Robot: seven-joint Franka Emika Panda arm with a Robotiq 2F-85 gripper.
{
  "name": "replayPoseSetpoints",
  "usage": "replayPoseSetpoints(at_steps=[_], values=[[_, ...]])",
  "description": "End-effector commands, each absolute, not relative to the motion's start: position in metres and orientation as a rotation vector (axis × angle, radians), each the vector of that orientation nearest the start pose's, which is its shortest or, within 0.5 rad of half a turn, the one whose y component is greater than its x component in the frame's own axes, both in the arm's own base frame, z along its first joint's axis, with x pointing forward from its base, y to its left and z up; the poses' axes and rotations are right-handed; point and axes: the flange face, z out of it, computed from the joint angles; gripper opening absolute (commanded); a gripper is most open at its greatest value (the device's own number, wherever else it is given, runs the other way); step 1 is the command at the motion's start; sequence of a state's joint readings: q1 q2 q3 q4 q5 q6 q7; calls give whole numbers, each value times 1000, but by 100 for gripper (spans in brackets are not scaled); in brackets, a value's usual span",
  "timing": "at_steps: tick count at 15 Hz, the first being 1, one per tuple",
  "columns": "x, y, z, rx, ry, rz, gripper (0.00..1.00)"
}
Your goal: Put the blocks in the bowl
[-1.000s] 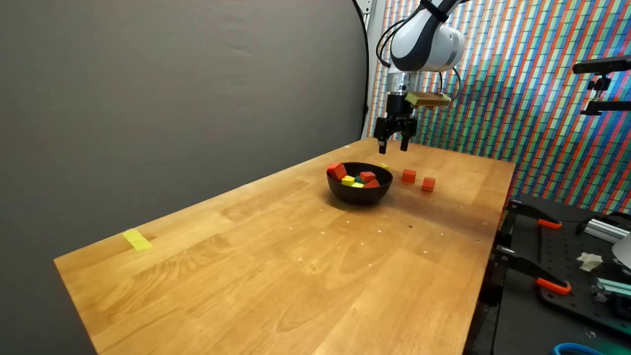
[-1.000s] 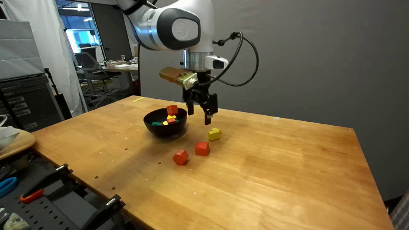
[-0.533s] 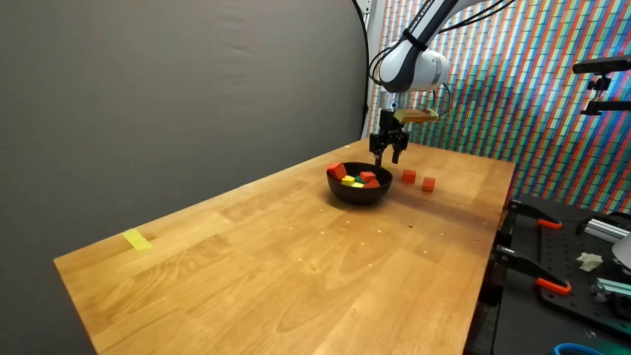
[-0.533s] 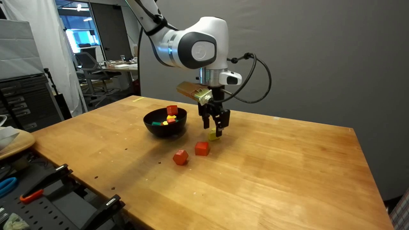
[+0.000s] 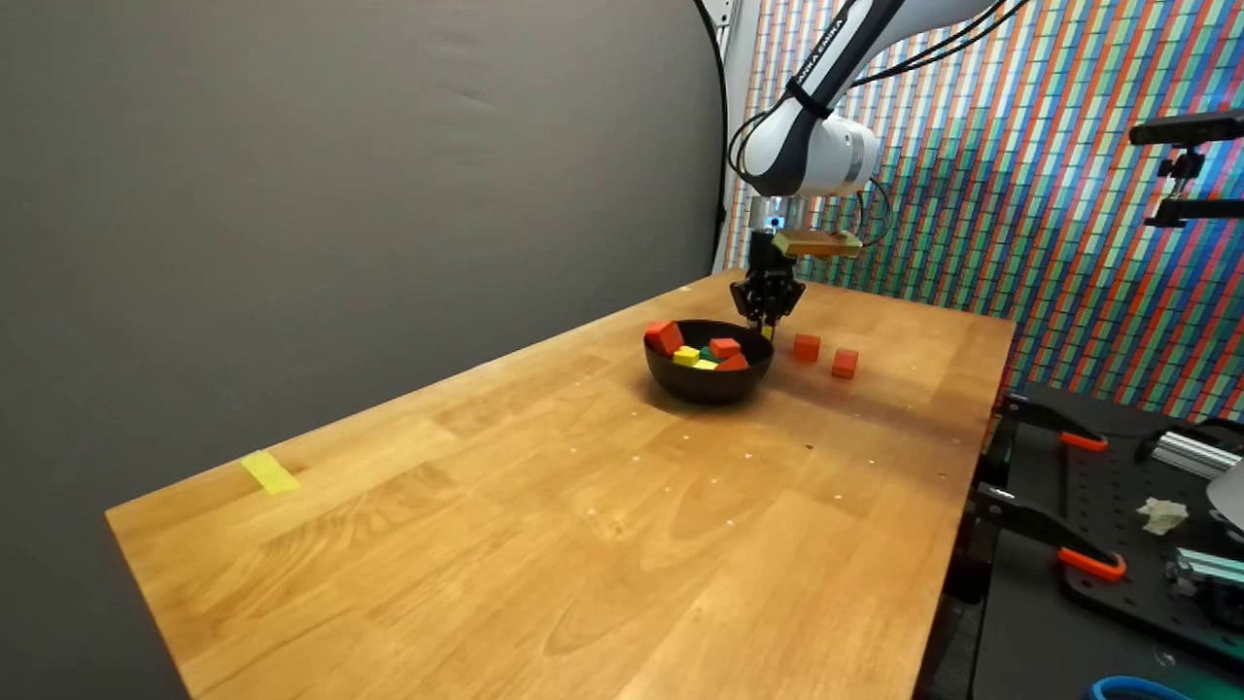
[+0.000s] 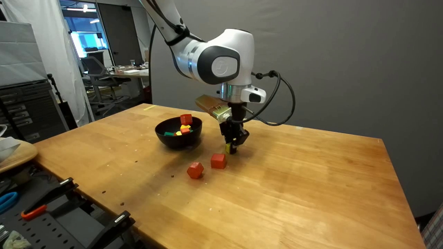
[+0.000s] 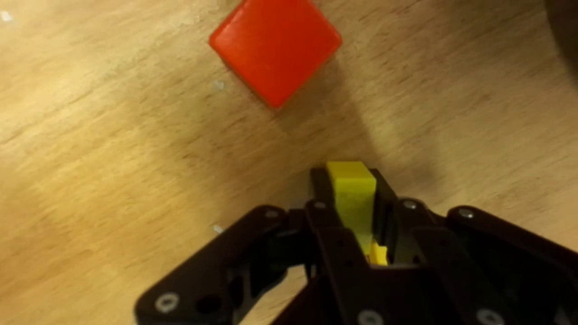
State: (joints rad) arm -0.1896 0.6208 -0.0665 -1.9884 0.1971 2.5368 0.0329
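Plainly, the gripper [image 7: 353,192] pinches a yellow block [image 7: 354,201] between its fingers [image 7: 321,186]. A half-hidden yellow patch [image 7: 379,255] may be another; the wrist view crops a red block [image 7: 276,47].

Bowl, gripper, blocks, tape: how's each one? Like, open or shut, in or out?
Bowl: upright, blocks inside.
Gripper: shut on a yellow block.
Yellow block: gripped, out of the bowl; lifted or not, can't tell.
One red block: loose on the table.
Other red block: loose on the table.
Tape: flat on the table.
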Motion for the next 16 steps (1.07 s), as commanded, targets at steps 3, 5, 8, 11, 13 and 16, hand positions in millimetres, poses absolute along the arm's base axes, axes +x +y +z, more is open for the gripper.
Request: replayPoseSetpoints(at_steps=[3, 5, 8, 11, 13, 16], values=[[574, -90, 216, -3056, 389, 28, 12], [575, -54, 245, -3116, 245, -38, 12], [571, 17, 284, -3160, -47, -94, 12], [568, 86, 296, -3085, -260, -53, 12], [565, 113, 292, -3041, -316, 9, 12], [561, 117, 282, -3036, -306, 80, 13]])
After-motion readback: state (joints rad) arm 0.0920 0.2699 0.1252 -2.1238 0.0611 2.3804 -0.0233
